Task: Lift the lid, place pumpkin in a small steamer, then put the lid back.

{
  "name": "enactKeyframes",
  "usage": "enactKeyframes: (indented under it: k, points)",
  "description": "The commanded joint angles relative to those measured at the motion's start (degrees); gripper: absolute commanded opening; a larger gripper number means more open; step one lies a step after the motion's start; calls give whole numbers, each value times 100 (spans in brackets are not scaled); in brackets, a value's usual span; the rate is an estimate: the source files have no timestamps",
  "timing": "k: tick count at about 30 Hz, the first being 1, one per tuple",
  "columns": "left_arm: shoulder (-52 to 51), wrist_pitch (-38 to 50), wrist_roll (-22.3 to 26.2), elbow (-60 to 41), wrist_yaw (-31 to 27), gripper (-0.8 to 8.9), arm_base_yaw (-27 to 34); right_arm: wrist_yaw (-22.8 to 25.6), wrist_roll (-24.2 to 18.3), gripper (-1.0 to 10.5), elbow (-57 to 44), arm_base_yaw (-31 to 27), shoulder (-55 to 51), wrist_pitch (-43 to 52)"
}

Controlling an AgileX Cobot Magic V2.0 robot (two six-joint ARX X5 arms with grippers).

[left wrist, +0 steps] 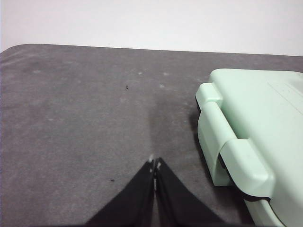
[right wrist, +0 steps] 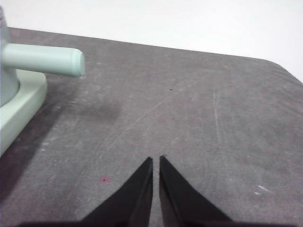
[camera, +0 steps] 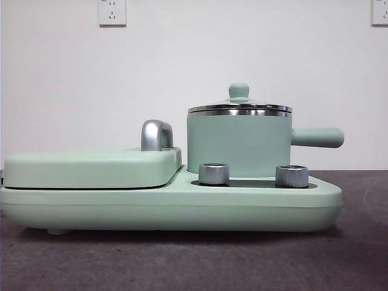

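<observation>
The left tool (left wrist: 155,165) has its 2 jaws pressed together, over the bare gray counter (left wrist: 85,109) beside the flat griddle cover (left wrist: 255,123). The right tool (right wrist: 156,163) is almost closed, holding nothing, near the small steamer (camera: 239,145) handle. The lid (camera: 239,108) sits on the steamer, which stands on the green base (camera: 170,206) behind 2 silver knobs (camera: 213,173).

The tabletop (camera: 194,260) is dark grey and a little scuffed; a long mint-green base appliance (camera: 170,209) rests directly on it.
</observation>
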Motion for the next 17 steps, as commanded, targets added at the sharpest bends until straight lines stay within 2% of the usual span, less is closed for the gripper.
enactKeyframes:
  k: [1,17]
  points:
    - [-9,-52,57,-107,4,6,11,-11,81,20,-28,4,-15,26]
    - [-9,-52,57,-107,2,6,11,4,81,20,-28,-2,-15,77]
